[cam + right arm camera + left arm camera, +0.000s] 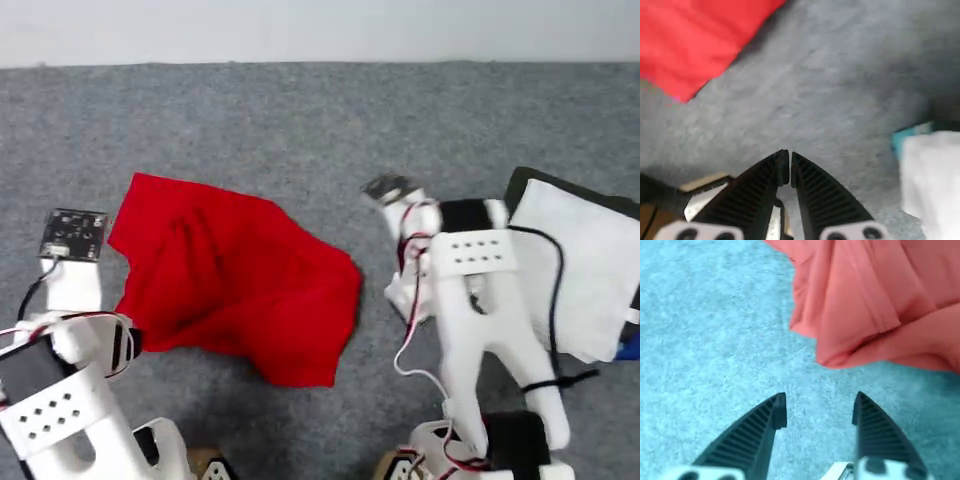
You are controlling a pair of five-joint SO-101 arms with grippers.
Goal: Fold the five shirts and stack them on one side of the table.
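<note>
The left gripper (820, 396) has its fingers spread well apart and grips nothing. It hangs over the grey table cover (700, 340), with a rumpled edge of the red shirt (875, 305) just ahead. The right gripper (789, 153) is pinched together (empty too), between that shirt and a folded white shirt (580, 265) lying on a dark layer (522, 184).

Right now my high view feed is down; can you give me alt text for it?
A crumpled red shirt lies on the grey table, left of centre. The left arm is by its lower left corner; the right arm stands between it and a folded white shirt lying on a dark cloth at the right edge.
</note>
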